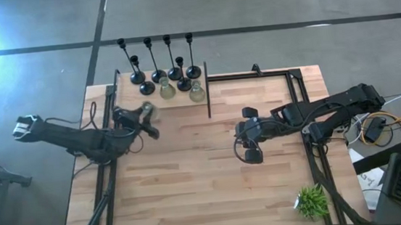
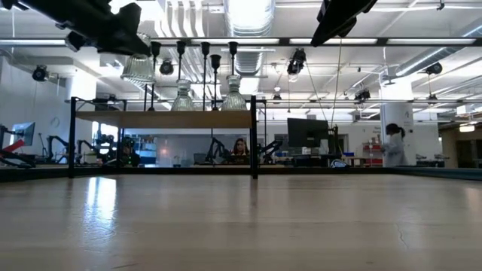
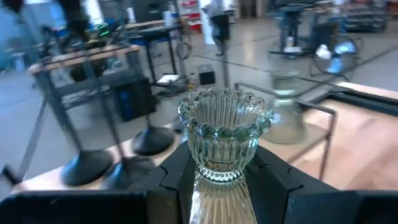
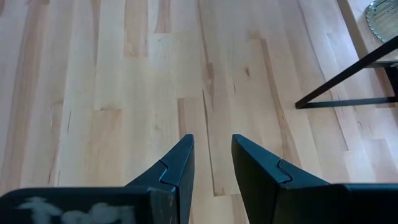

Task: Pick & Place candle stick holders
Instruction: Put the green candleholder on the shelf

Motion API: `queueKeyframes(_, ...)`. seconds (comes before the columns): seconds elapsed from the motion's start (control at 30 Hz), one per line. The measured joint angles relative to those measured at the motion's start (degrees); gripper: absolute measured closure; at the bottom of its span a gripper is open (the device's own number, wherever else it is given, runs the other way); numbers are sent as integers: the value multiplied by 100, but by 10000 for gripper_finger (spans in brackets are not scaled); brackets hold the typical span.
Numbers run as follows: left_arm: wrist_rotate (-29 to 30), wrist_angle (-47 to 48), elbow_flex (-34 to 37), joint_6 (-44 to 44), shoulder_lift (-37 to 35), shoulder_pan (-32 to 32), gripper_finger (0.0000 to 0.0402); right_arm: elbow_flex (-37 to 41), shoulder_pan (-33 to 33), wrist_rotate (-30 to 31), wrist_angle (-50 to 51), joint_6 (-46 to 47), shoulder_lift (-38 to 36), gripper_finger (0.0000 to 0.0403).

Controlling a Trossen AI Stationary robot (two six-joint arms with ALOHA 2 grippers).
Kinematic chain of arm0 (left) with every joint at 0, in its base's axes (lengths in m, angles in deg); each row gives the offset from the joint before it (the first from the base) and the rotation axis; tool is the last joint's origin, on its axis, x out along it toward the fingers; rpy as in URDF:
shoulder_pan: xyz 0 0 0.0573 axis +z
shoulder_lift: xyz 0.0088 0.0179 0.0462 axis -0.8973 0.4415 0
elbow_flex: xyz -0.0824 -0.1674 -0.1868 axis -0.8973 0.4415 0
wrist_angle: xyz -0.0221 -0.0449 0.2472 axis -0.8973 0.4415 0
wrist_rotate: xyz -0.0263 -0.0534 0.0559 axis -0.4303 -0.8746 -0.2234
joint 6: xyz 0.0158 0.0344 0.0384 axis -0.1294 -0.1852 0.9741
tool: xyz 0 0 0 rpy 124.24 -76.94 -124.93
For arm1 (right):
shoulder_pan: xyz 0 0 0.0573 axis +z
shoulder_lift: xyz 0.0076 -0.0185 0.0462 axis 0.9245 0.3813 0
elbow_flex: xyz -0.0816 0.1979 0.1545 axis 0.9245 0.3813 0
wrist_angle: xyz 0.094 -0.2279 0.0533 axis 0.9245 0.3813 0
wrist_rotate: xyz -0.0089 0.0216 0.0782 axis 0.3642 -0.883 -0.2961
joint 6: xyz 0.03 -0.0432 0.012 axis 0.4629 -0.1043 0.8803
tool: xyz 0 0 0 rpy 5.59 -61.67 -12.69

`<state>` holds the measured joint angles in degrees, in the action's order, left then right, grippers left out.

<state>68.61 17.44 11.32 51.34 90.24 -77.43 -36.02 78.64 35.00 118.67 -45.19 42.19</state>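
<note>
My left gripper (image 1: pixel 148 117) is shut on a clear ribbed glass candle stick holder (image 3: pixel 224 130). It hangs high over the table's far left, just in front of a raised wooden shelf (image 1: pixel 185 99). On that shelf two more glass holders (image 1: pixel 166 90) (image 1: pixel 196 91) rest on their bases. Behind them several black thin-stemmed holders (image 1: pixel 175 71) stand on round bases. My right gripper (image 4: pixel 212 165) hovers open over bare wood right of the table's middle, and nothing is between its fingers. My left gripper pinches the glass holder at its narrow waist (image 3: pixel 217 179), just under the beaded cup, between its two fingers (image 3: pixel 177 180). The fingers come in about level from the table's left side. The holder stands roughly upright, cup on top, and is lifted clear of the table (image 2: pixel 139 69).
The shelf's black metal frame has a post (image 1: pixel 207 90) at its right end, and rails run along the table's far and side edges. A small green spiky plant (image 1: pixel 312 201) sits at the near right corner. Cables and a keyboard lie off the table's right side.
</note>
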Motion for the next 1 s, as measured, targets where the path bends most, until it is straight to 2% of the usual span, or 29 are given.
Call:
queueKeyframes(0.43, 843, 1322, 61, -1069, -517, 328, 283, 10, 0, 0, 2, 0, 0, 303)
queueKeyframes(0.7, 899, 3052, 66, -2816, -647, 841, 283, 33, 0, 0, -5, 0, 0, 303)
queueKeyframes(1.0, 810, 3168, 253, -3016, -604, 1341, 283, 33, -65, 2, -26, -24, 0, 303)
